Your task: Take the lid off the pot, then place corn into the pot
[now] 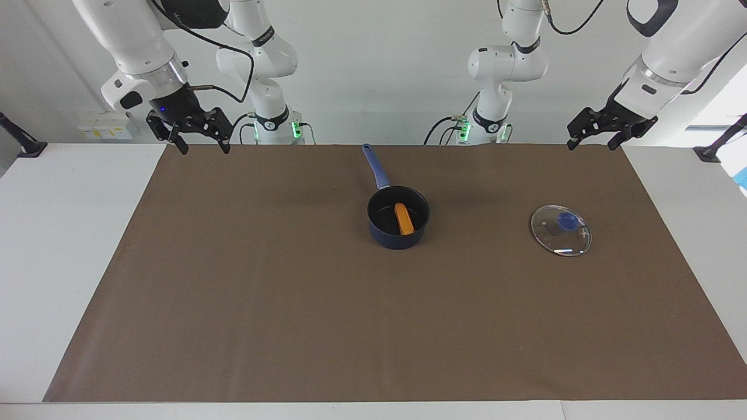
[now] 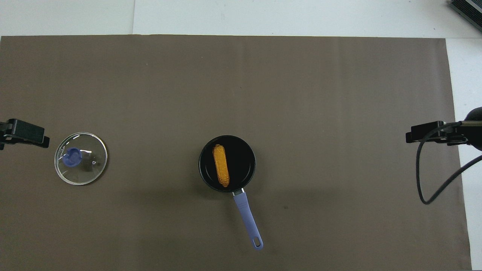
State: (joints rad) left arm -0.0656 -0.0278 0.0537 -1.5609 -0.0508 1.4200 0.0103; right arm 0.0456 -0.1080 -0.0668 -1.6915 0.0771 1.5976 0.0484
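No text, label, brand, number or sign can be read anywhere in either view. The markings on the arms are too small to make out.
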